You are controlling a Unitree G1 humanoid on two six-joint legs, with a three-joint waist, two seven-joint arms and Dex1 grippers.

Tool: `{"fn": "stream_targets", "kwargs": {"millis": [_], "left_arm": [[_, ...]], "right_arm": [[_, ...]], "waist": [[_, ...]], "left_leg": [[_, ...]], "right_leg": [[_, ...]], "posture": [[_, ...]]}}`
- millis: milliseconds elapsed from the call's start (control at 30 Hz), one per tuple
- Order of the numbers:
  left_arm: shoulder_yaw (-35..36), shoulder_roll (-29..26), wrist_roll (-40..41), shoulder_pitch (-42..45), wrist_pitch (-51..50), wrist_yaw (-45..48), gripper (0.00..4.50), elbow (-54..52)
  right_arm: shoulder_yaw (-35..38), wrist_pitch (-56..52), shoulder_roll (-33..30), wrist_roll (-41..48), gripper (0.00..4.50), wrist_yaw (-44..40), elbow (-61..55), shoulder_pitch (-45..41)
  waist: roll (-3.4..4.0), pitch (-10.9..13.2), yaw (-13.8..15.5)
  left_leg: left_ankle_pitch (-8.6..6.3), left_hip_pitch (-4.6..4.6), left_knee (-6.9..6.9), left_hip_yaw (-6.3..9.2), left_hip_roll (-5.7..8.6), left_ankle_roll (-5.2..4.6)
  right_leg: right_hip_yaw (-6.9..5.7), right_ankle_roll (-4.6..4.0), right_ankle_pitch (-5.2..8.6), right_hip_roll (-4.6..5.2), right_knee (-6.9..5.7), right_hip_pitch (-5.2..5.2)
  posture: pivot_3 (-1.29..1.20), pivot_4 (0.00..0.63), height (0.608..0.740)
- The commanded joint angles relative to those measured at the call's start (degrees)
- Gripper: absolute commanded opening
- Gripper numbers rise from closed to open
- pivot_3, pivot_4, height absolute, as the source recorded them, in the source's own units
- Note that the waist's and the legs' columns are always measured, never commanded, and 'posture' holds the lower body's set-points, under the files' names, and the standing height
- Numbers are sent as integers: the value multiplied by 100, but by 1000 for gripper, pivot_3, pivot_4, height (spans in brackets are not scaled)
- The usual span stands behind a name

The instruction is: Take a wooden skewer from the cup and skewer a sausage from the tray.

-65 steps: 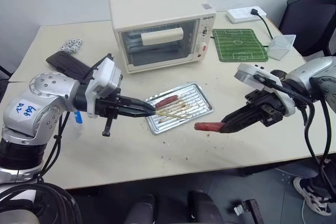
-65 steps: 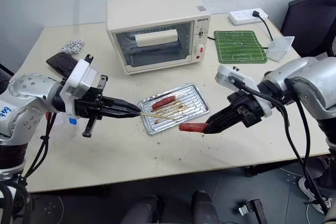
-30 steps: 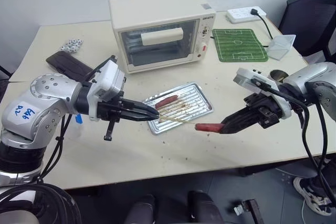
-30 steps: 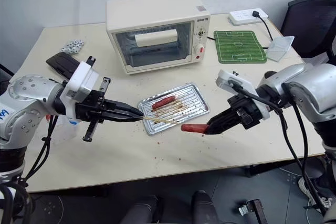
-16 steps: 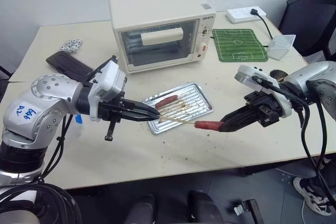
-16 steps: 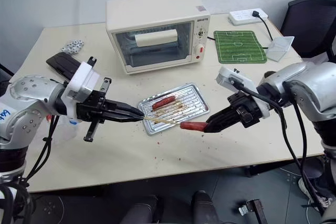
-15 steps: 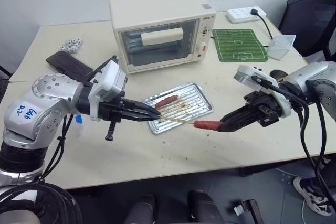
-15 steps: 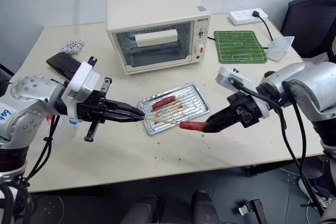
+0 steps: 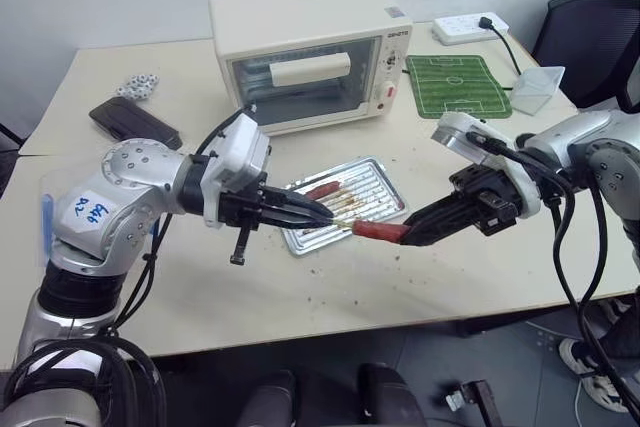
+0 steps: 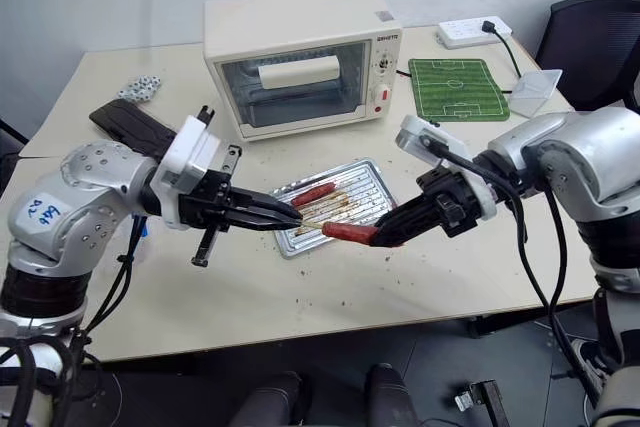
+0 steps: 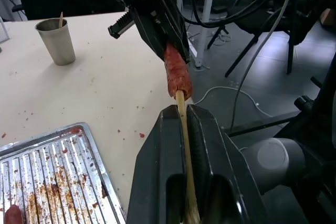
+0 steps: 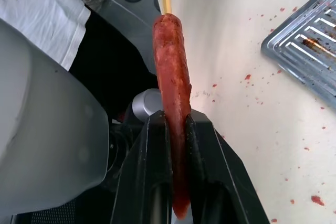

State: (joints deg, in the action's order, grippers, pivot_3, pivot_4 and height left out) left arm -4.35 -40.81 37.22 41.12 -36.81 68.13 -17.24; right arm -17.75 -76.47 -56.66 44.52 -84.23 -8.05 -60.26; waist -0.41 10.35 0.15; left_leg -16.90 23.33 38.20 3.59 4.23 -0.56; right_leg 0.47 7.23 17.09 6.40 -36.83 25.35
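You've closed the gap: the wooden skewer (image 11: 182, 109), clamped in your left end effector (image 9: 318, 215), now pierces the sausage (image 9: 374, 231) pinched by your right end effector (image 9: 412, 234). Another sausage (image 9: 322, 190) lies at the tray's (image 9: 390, 187) ten o'clock; one skewer (image 11: 60, 19) stands in the cup (image 11: 56, 42).

Two sausages: one (image 9: 372, 231) on the skewer, one (image 9: 322, 190) in the tray. One skewer (image 11: 183, 124) held, another (image 11: 61, 19) in the cup. One tray (image 9: 392, 195), one cup (image 11: 56, 41), one toaster oven (image 9: 310, 52), one power strip (image 9: 468, 27), one green mat (image 9: 457, 85), one black phone (image 9: 133, 122), two end effectors (image 9: 322, 215) (image 9: 398, 237).
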Motion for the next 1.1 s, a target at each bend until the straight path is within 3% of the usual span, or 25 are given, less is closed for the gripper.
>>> {"fn": "stream_targets", "kwargs": {"millis": [33, 133, 233, 467, 800, 1100], "left_arm": [[-111, 140, -149, 77, 195, -71, 0, -58], [-100, 189, -204, 27, 248, -46, 0, -30], [-50, 177, -224, -67, 258, -33, 0, -34], [225, -31, -177, -458, 192, -189, 0, -169], [1529, -410, 216, -1832, -347, -1278, 0, -1004], [3324, -339, 514, -2906, -991, -2814, 0, -1484]], "right_arm": [[270, -104, 140, 294, 323, -6, -144, -206], [329, -190, 151, 349, 323, 11, -188, -209], [378, -282, 121, 387, 953, 27, -195, -184], [466, 30, 50, 139, 3244, 295, -64, -101], [946, 464, -116, 27, 3244, 482, 149, -102], [1400, 223, 86, 544, 3244, 714, -253, -69]], "waist": [[0, 0, -5], [0, 0, -6], [0, 0, -6], [0, 0, -10], [0, 0, -5], [0, 0, -17]], "left_leg": [[0, 0, 0, 0, -1, 0], [0, 0, -1, 0, -1, 0], [0, 0, -1, 0, 0, 0], [0, 0, -1, 0, -1, 0], [0, -1, -3, 0, -2, 0], [-2, -2, -5, 0, -5, 1]], "right_leg": [[0, 0, 0, 1, -1, 0], [0, 0, 0, 1, -2, 0], [1, 0, 0, 1, -1, 0], [1, 0, 0, 2, -1, 0], [3, 0, 0, 9, 4, 1], [6, 0, 0, 10, 7, 0]], "posture": [[0, 150, 740], [0, 150, 740], [0, 150, 740], [0, 150, 740], [0, 150, 740], [0, 150, 740]]}}
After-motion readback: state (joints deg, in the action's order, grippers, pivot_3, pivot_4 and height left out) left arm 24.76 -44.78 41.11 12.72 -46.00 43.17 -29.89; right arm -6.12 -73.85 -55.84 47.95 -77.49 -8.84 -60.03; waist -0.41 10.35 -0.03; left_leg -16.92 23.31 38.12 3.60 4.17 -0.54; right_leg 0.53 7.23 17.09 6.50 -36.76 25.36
